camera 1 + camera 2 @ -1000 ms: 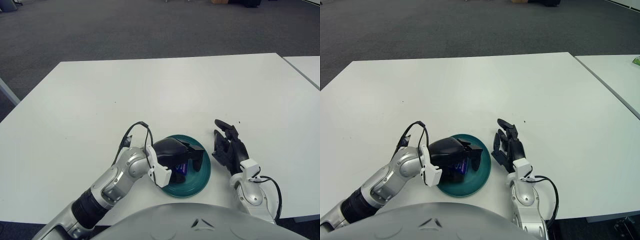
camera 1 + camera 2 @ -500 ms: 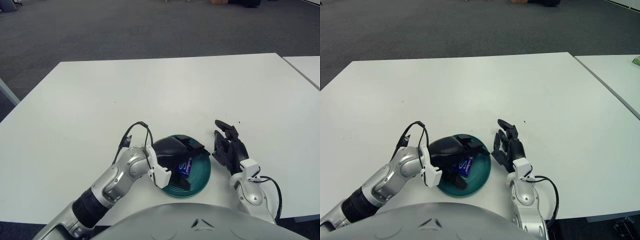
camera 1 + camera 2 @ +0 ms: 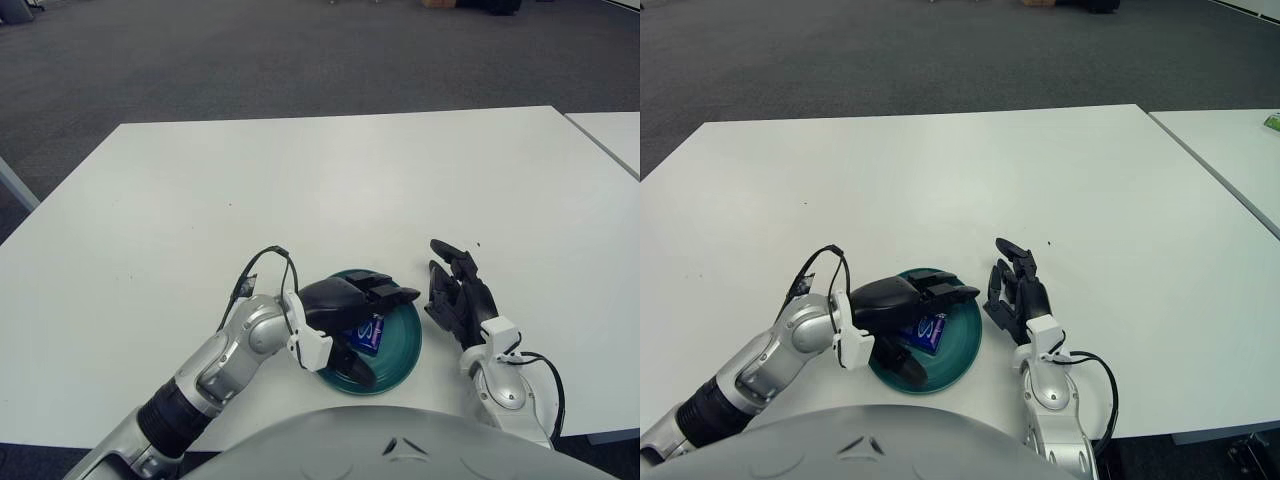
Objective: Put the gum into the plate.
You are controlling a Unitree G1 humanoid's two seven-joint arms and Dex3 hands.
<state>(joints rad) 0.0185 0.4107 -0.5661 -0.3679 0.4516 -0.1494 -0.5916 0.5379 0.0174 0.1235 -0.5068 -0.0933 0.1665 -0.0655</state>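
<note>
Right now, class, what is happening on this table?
The robot's left hand is over the dark green round plate near the white table's front edge, its fingers spread. The small blue gum packet lies in the plate under them, apparently released. The right hand shows idle just right of the plate.

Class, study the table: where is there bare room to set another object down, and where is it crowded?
Bare: the far half of the white table and its whole left side. Crowded: the near edge, where the left robot hand hovers open over the green plate holding the gum, with the right robot hand just right of it.
</note>
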